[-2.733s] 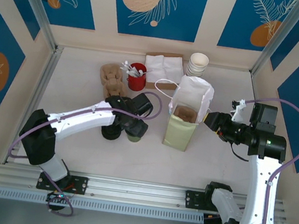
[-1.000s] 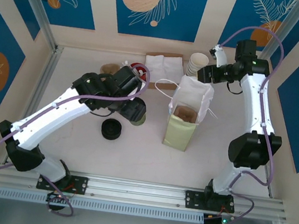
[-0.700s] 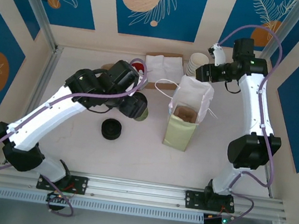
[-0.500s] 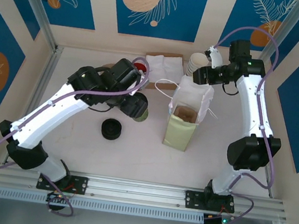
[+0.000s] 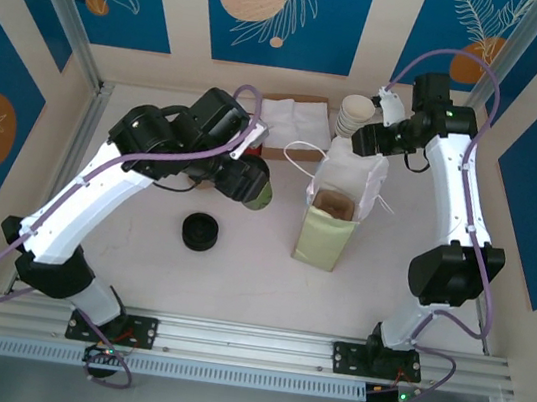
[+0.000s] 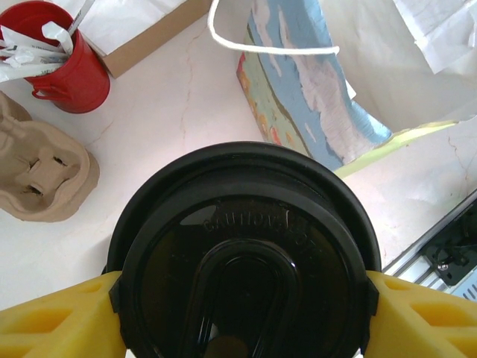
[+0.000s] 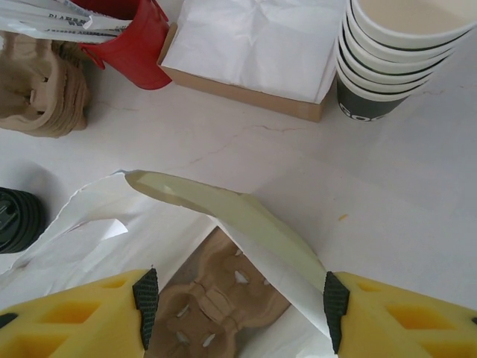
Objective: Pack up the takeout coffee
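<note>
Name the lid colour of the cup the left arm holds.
The lid of the takeout coffee is glossy black, clearest in the left wrist view.

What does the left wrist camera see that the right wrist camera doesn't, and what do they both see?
Left wrist camera, not the right wrist one: the coffee with its black lid, held by the left gripper, and a white string handle.
Right wrist camera, not the left wrist one: the stack of white cups, a stack of black lids, and a cardboard tray down inside the paper bag.
Both: the paper bag, the red cup of stirrers, the cardboard carrier on the table, and the napkin box.
</note>
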{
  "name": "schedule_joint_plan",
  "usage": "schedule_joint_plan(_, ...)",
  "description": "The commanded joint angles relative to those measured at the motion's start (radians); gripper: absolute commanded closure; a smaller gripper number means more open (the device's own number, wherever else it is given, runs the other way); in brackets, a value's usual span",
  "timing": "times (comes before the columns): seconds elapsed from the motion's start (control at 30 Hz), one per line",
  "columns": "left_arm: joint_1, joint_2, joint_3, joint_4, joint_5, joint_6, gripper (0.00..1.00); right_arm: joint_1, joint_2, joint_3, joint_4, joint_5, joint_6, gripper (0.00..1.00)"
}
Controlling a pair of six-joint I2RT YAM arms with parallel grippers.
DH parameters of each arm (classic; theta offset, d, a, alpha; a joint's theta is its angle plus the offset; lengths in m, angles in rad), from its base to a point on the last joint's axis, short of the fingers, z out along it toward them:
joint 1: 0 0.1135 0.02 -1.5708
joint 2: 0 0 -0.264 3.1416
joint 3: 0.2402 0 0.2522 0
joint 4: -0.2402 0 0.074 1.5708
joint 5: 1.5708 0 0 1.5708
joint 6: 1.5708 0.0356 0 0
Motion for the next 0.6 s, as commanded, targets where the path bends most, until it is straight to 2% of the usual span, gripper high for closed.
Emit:
schedule_joint_plan(0.0,0.012,0.021,0.057,-0.049,0.023,0.017,0.28,-0.004,0.022,0.037,-0.032,-0.013,-0.06,0.36)
schedule_joint_plan(0.3,0.013,0.03,0.074,-0.048,0.034,0.016,0.28,-0.022,0.041,0.048,-0.033,-0.023,-0.101,0.32)
schedule_joint_plan(0.57,0.013,0.04,0.116,-0.065,0.039,0.011,0.28,-0.034,0.086,0.036,-0.041,-0.105,-0.131,0.33)
